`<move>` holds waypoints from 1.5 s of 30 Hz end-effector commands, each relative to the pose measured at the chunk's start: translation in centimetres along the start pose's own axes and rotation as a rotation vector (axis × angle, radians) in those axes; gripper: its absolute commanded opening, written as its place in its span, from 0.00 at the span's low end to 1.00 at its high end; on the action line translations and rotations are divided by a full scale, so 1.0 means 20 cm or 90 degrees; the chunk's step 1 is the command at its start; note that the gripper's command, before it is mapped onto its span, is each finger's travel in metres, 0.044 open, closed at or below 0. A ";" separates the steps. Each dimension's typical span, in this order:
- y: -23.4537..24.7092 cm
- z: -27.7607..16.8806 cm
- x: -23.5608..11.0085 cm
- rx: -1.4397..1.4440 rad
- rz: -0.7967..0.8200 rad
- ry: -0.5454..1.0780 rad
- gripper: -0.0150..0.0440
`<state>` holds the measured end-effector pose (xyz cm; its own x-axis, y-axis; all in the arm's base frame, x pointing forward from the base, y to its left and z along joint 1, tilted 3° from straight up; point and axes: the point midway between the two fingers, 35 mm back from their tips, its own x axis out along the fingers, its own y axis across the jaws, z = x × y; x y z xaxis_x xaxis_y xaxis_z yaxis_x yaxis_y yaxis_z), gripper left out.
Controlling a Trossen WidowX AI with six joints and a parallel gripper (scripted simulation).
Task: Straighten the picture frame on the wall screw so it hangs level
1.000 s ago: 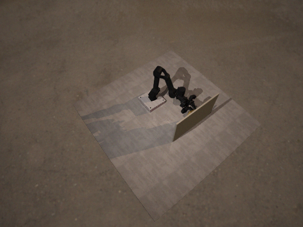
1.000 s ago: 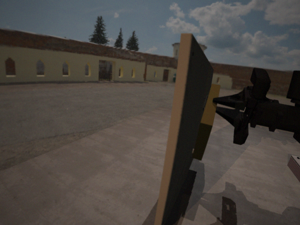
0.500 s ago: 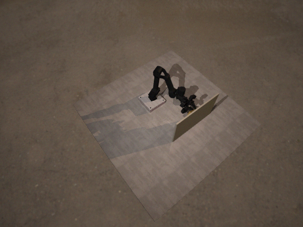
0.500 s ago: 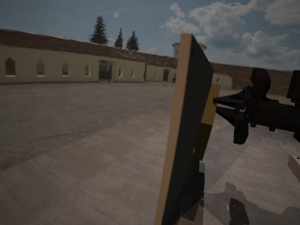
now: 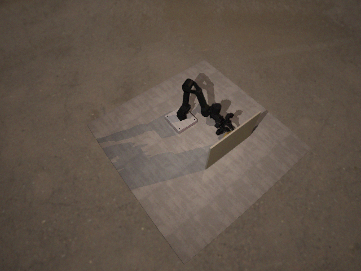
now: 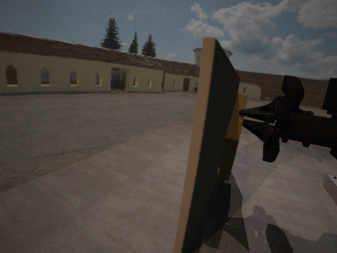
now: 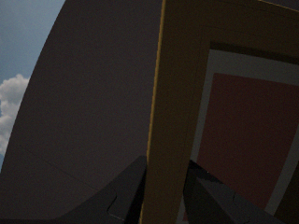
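The gripper [image 7: 163, 196] is closed down narrow on the yellow side bar of the picture frame [image 7: 177, 93], one dark finger [image 7: 106, 208] against the outer edge of the bar and the other finger pressing on the inner side, partly over the white mat and red picture; the bar fills the gap between them. From the side, the gripper [image 6: 240, 117] meets the frame [image 6: 236, 119] at its upper half, both fingertips touching the yellow edge, and the arm [image 6: 304, 127] reaches in level from the right. The frame hangs flat against the shaded face of the wall panel [image 6: 215, 130], close to the panel's top and near its far edge; through the wrist camera it looks tilted, though that camera may itself be turned, so how crooked it hangs cannot be told. From above, the panel [image 5: 233, 140] stands upright on the pale mat [image 5: 189, 189], with the arm [image 5: 203, 108] stretched from its white base plate [image 5: 180, 122] to the panel's near face. Open floor lies on both sides of the panel, and the base plate sits well apart from it. Open sky shows beyond the panel's curved-looking left edge in the wrist view. No writing or label can be read anywhere
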<state>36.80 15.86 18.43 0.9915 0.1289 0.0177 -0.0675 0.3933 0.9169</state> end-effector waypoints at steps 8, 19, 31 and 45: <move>0.01 0.00 0.00 0.001 0.002 0.000 0.25; 0.02 0.00 0.00 0.001 0.002 0.000 0.25; 0.03 0.00 0.00 0.001 0.002 0.000 0.25; 0.03 0.00 0.00 0.001 0.002 0.000 0.25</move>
<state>36.74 16.09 18.77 0.9913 0.1310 0.0159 -0.0667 0.3940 0.9167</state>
